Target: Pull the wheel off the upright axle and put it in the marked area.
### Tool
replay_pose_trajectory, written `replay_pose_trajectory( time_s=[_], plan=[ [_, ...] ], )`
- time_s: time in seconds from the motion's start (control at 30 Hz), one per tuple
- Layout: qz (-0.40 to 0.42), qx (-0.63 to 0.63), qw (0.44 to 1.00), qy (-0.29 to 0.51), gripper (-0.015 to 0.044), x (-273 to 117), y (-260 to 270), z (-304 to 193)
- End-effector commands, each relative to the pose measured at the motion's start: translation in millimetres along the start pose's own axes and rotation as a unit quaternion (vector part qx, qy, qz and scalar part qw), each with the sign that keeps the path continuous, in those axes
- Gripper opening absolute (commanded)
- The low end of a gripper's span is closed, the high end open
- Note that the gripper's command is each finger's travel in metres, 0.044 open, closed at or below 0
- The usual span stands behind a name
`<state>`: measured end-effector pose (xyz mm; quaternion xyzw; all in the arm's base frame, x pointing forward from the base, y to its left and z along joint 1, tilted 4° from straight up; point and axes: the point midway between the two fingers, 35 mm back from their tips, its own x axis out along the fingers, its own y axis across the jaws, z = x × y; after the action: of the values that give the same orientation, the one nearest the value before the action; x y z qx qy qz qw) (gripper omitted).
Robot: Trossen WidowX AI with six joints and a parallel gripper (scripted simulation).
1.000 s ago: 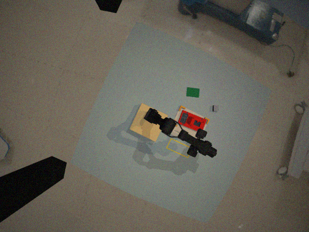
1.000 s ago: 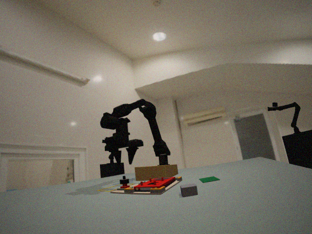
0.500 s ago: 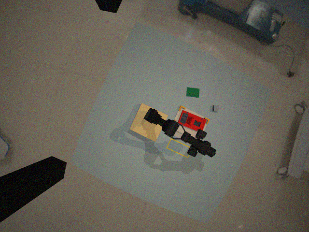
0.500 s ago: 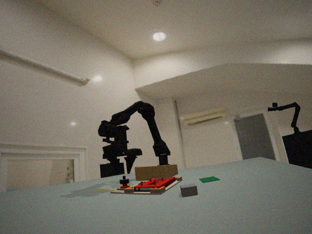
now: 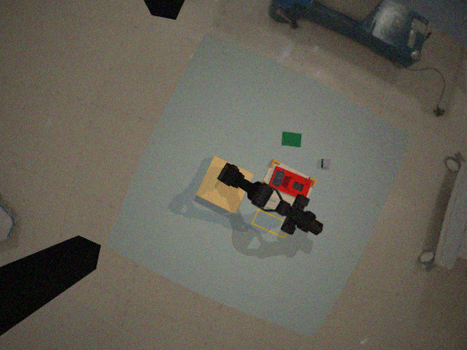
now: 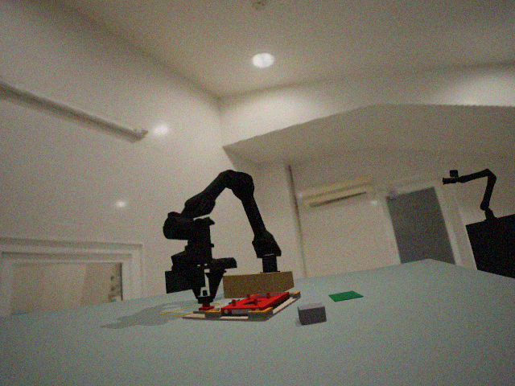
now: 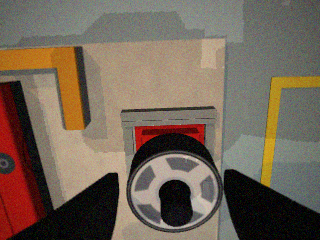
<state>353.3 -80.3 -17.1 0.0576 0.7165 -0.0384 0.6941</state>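
A black-tyred wheel with a grey spoked face (image 6: 203, 299) (image 7: 150, 189) sits on the upright axle (image 7: 176, 206), whose dark end shows in the hub. Below it is a red base (image 6: 205, 308) (image 7: 170, 131) in a grey surround on the pale board (image 7: 150, 75). My gripper (image 6: 204, 297) (image 7: 171, 180) points down with one finger on each side of the wheel. It is open, with a small gap at the left finger and a narrower one at the right. The arm hides wheel and fingertips in the top view. The marked area, a yellow outline (image 5: 268, 230) (image 7: 273, 115), lies beside the board.
A red panel (image 5: 288, 181) (image 6: 257, 301) (image 7: 10, 130) with raised pegs lies on the board between orange corner pieces (image 7: 70, 90). A grey block (image 5: 326, 163) (image 6: 311, 314) and a green patch (image 5: 291, 139) (image 6: 345, 295) lie beyond. The arm stands on a wooden box (image 5: 209, 188) (image 6: 249, 284).
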Motion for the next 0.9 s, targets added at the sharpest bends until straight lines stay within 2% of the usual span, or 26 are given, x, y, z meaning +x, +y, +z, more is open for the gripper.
replay_pose_trajectory(
  time_s=[0.0, 0.17, 0.37, 0.87],
  plan=[
    [0.0, 0.0, 1.0, 0.0, 0.0195, -0.2, 0.0, 0.0],
    [0.0, 0.0, 1.0, 0.0, 0.0161, -0.2, 0.0, 0.0],
    [0.0, 0.0, 1.0, 0.0, 0.0004, -1.3, 0.0, 0.1],
    [0.0, 0.0, 1.0, 0.0, 0.0, -6.2, 0.0, 0.3]
  ],
)
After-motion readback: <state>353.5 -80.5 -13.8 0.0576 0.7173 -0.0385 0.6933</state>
